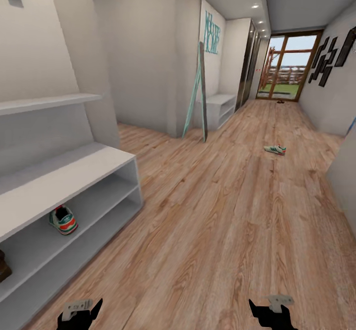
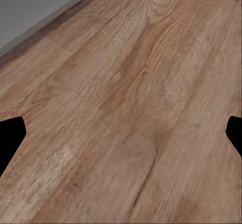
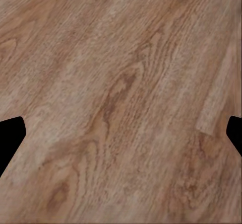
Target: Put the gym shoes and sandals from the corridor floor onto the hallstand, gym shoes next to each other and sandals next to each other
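Presently the fingers of the left gripper (image 1: 79,314) are seen spread wide with nothing between them, and the fingers of the right gripper (image 1: 273,310) are likewise parted and empty; both are held low over bare corridor floor (image 1: 217,231), whose grain and knots are shown close in the wrist views. Beyond them, one gym shoe (image 1: 63,220) is found already lodged in the upper open slot of the hallstand (image 1: 74,172) at the left, heel towards the corridor. At the far left edge of the same slot a dark brown shape (image 1: 4,266) is cut off by the frame; it may be a sandal, but this cannot be settled. The second gym shoe (image 1: 275,149) is lying on the floor well down the corridor, apart from everything else. Further off, near the glazed door, small dark specks (image 1: 280,102) are made out, too small to be named. The shoe is judged to be light, with a soft upper and a stiffer sole, not fragile; it would best be taken across the midfoot or by the heel collar, where the sides are firm enough to be pinched without slipping.
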`<state>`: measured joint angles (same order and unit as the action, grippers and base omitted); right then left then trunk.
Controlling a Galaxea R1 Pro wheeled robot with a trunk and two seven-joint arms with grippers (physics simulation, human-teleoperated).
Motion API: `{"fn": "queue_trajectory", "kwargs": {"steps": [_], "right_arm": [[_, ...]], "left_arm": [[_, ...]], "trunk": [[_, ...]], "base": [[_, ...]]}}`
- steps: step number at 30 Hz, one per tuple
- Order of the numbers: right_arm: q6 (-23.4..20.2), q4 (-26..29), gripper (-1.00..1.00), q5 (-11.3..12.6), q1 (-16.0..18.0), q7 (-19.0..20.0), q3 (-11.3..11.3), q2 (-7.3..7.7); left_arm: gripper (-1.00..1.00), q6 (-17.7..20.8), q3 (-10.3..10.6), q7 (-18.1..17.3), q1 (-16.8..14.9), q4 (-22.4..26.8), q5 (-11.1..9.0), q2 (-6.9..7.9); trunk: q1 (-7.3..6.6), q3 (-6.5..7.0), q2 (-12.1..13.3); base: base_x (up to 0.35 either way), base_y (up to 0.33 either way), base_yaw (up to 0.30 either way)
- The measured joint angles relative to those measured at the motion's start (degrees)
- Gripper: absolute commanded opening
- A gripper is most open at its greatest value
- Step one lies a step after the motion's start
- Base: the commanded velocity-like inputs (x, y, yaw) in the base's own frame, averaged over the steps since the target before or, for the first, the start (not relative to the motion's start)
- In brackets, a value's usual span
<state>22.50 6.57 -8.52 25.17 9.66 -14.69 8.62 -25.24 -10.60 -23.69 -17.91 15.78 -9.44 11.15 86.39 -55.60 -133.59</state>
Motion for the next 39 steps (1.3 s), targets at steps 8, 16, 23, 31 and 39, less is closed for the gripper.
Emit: {"fn": "queue_trajectory", "kwargs": {"steps": [8, 16, 23, 31, 39], "right_arm": [[0.0, 0.0, 1.0, 0.0, 0.0, 0.0, 0.0, 0.0], [0.0, 0.0, 1.0, 0.0, 0.0, 0.0, 0.0, 0.0], [0.0, 0.0, 1.0, 0.0, -0.2, 0.0, 0.0, 0.0], [0.2, 0.0, 1.0, 0.0, -0.3, 0.0, 0.0, 0.0], [0.2, 0.0, 1.0, 0.0, -0.3, 0.0, 0.0, 0.0]], "left_arm": [[1.0, -0.1, 0.0, 0.0, 0.0, -0.1, -0.1, 0.0], [1.0, -0.1, 0.0, 0.0, 0.0, -0.1, 0.0, -0.08], [1.0, -0.1, 0.0, 0.0, 0.0, -0.1, 0.0, -0.09], [1.0, -0.1, 0.0, 0.0, 0.0, -0.1, 0.0, -0.09], [1.0, -0.1, 0.0, 0.0, 0.0, -0.1, -0.2, -0.09]], "trunk": [[-0.01, 0.0, 0.0], [-0.01, 0.0, 0.0], [-0.01, 0.0, 0.0], [-0.01, 0.0, 0.0], [-0.01, 0.0, 0.0]], "base": [[0.262, -0.16, -0.3], [0.282, -0.15, -0.3], [0.289, -0.137, -0.3], [0.304, -0.115, -0.3], [0.325, -0.034, -0.295]]}}
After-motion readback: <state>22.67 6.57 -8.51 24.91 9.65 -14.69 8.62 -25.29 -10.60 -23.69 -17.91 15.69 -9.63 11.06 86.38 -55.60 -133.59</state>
